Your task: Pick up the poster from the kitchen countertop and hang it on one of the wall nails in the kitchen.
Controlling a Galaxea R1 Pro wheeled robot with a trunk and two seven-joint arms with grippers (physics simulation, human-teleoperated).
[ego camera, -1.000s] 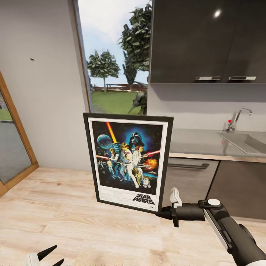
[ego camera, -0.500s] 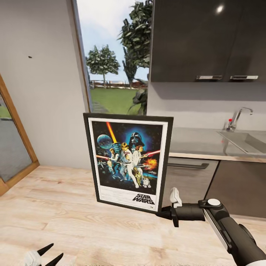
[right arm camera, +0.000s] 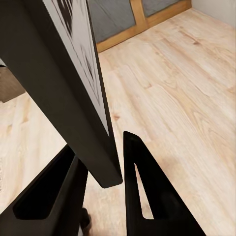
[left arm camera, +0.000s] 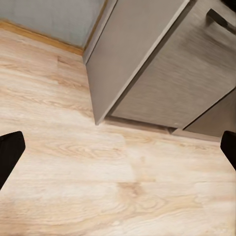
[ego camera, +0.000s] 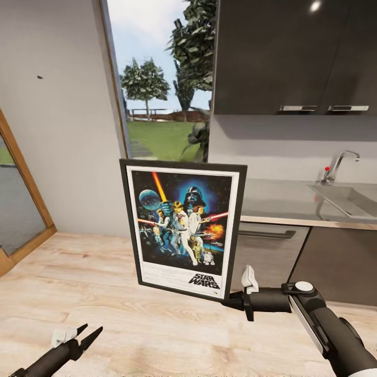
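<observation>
The framed Star Wars poster stands upright in mid-air in the head view, held by its lower right corner. My right gripper is shut on that corner; in the right wrist view the black frame edge sits clamped between the two dark fingers. A wall nail shows as a dark speck high on the grey wall at the left. The grey countertop with sink and chrome tap runs behind at the right. My left gripper is open low at the left, over the wooden floor.
Dark wall cabinets hang above the counter, and dark base cabinets stand below it. A tall window lies behind the poster. A wood-framed glass door is at the far left. The left wrist view looks at floor and a cabinet corner.
My left arm has risen into the lower left of the head view, fingers now well visible. The whole picture has shifted slightly. The poster stays held in the right gripper.
</observation>
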